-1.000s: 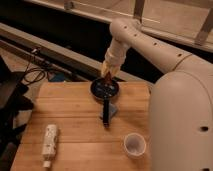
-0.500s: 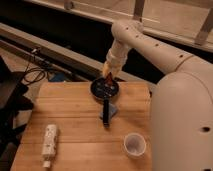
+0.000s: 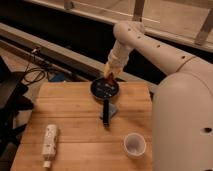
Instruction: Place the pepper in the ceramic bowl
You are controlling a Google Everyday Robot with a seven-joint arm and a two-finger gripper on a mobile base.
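Observation:
A black frying pan (image 3: 104, 89) sits at the back middle of the wooden table (image 3: 75, 125). My gripper (image 3: 108, 78) hangs from the white arm just over the pan's far right rim. It is part open and has yet to close, its reddish fingertips at the pan. I cannot tell if the fingertips touch the pan.
The pan's black handle sticks out to the front, over a blue-grey pad (image 3: 113, 109). A white cup (image 3: 134, 145) stands at the front right. A white power strip lies at the front left. My white body fills the right side.
The gripper has stayed over the pan's rim, hardly moving. Nothing else has shifted.

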